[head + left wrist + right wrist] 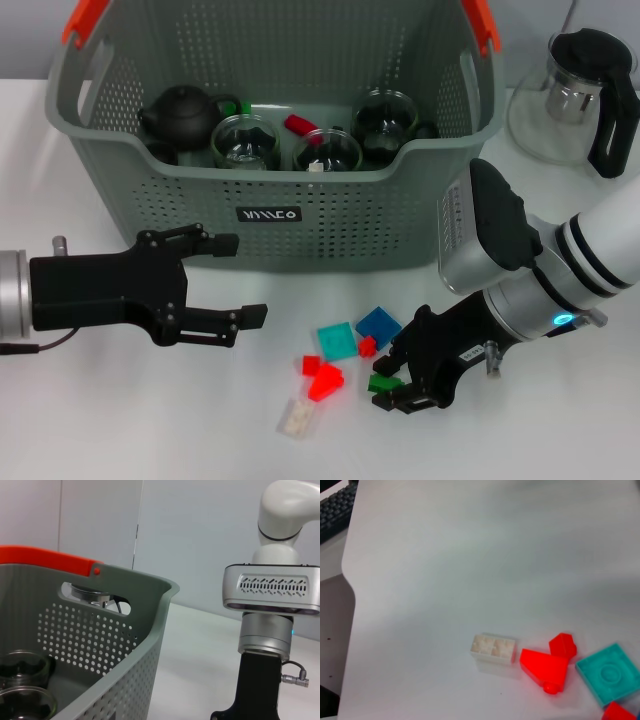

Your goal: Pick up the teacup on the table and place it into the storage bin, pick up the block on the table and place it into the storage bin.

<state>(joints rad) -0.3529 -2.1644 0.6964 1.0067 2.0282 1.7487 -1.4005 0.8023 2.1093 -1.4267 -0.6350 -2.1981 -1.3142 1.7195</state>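
Note:
The grey-green storage bin point(300, 215) stands at the back of the table, and its corner shows in the left wrist view point(125, 630). Inside it are three glass teacups point(245, 142), a black teapot point(182, 116), and a red block point(298, 124). My right gripper point(385, 385) is low over the table in front of the bin, closing on a small green block point(383, 382). Loose blocks lie beside it: teal point(337, 340), blue point(378, 325), red point(326, 382) and white point(297, 418). My left gripper point(245, 280) hangs open and holds nothing at the bin's front left.
A glass teapot with a black handle point(575, 95) stands at the back right. In the right wrist view the white block point(493, 648), red blocks point(545, 667) and teal block point(610, 672) lie on the white table, with a keyboard point(335, 505) beyond its edge.

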